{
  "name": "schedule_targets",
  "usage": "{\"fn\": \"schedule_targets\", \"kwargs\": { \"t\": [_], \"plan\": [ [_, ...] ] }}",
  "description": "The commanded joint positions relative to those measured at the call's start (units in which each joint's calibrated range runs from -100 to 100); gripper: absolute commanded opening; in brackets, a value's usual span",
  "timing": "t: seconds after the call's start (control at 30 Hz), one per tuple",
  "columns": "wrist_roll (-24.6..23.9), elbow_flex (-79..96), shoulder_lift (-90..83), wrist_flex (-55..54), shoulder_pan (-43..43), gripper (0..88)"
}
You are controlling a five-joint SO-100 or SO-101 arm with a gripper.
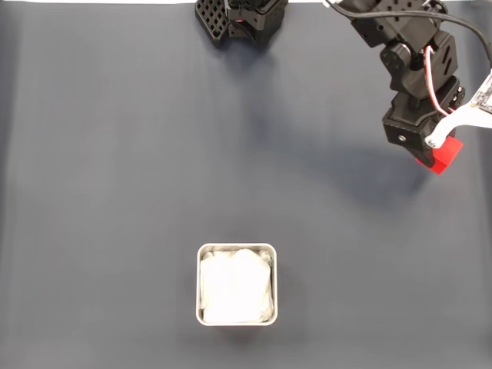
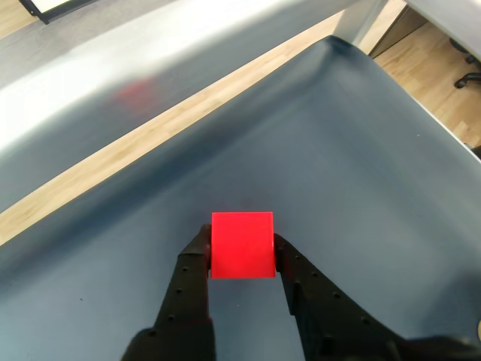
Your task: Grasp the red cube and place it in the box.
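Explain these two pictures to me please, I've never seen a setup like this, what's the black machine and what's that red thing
The black machine is a small robot arm standing on a table with a dark grey mat. One picture comes from a fixed camera looking straight down at the table; the other comes from a camera riding on the arm's wrist, looking out past its fingers.

At the end of the arm is its hand, two black fingers that pinch. In the wrist view they are closed on either side of the red cube. From above, the same cube peeks out under the arm at the upper right.

Lower down on the mat sits the box, a small metal-rimmed container with a white lining.
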Motion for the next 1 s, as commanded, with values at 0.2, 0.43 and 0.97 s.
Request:
{"fn": "schedule_targets", "kwargs": {
  "t": [0.2, 0.43, 0.97],
  "plan": [
    [-0.93, -5.38, -7.92, 4.26, 4.33, 9.5],
    [-1.07, -8.21, -9.56, 5.90, 7.46, 9.5],
    [-1.76, -15.06, -10.00, 8.93, 14.56, 9.5]
  ]
}}
